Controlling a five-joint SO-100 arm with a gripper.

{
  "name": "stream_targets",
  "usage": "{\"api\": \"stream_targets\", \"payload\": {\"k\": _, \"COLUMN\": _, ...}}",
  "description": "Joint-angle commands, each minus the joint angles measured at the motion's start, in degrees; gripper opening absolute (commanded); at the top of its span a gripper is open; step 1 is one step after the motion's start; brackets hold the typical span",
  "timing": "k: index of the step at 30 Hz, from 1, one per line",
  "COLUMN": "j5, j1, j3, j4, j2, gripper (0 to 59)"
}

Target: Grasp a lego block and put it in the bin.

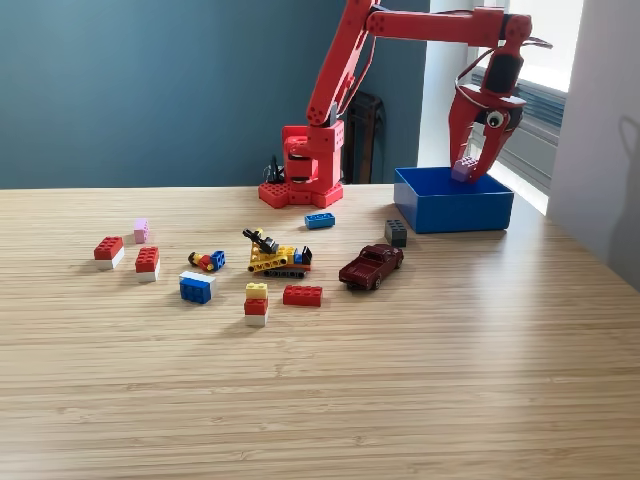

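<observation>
Holding a pale purple lego block [464, 168], tool [470, 172] over blue bin [452, 213].

Bin [452, 212] floor hidden behind its near wall; pale purple block [464, 167] half covered by the claw [472, 168] (stud count unreadable); table [400, 380] cropped at the frame's bottom edge.

The bin [453, 210] sits at the exterior view's right, behind the toy car [371, 266]; the arm's base [301, 190] stands left of it, blocks [302, 295] scattered in front
</observation>
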Motion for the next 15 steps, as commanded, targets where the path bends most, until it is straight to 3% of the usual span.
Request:
{"api": "stream_targets", "payload": {"k": 1, "j5": -2.55, "j1": 0.35, "j3": -3.60, "j4": 1.23, "j2": 1.05, "gripper": 23.2}}
{"api": "stream_targets", "payload": {"k": 4, "j5": -3.52, "j1": 0.18, "j3": -3.60, "j4": 1.67, "j2": 1.14, "gripper": 34.4}}
{"api": "stream_targets", "payload": {"k": 6, "j5": -3.60, "j1": 0.00, "j3": -3.69, "j4": 2.11, "j2": 1.23, "gripper": 35.5}}
{"api": "stream_targets", "payload": {"k": 10, "j5": -3.52, "j1": -0.18, "j3": -3.52, "j4": 2.20, "j2": 1.49, "gripper": 29.9}}
{"api": "stream_targets", "payload": {"k": 15, "j5": -3.96, "j1": 0.09, "j3": -3.87, "j4": 2.20, "j2": 1.85, "gripper": 12.6}}
